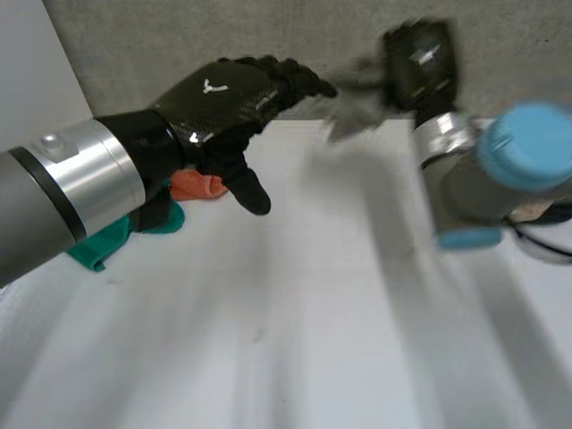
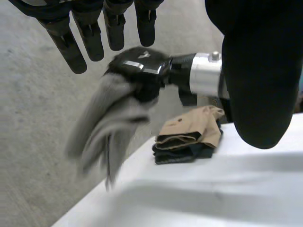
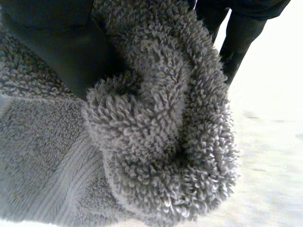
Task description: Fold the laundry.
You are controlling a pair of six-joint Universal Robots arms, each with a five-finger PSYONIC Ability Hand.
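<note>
A grey terry towel (image 1: 353,112) hangs bunched from my right hand (image 1: 420,63) above the table's far edge. In the left wrist view my right hand (image 2: 139,66) is curled round the towel (image 2: 106,127), which dangles past the table edge over the floor. In the right wrist view the thumb (image 3: 61,42) and fingers wrap the towel's thick folds (image 3: 161,142). My left hand (image 1: 214,98) hovers over the far middle of the table, fingers (image 2: 78,42) straight and apart, holding nothing.
A folded stack of tan and dark cloths (image 2: 189,137) sits at the table's far edge beside my right arm. An orange cloth (image 1: 197,186) and a teal cloth (image 1: 107,241) lie under my left arm. The white table (image 1: 295,340) stretches towards me.
</note>
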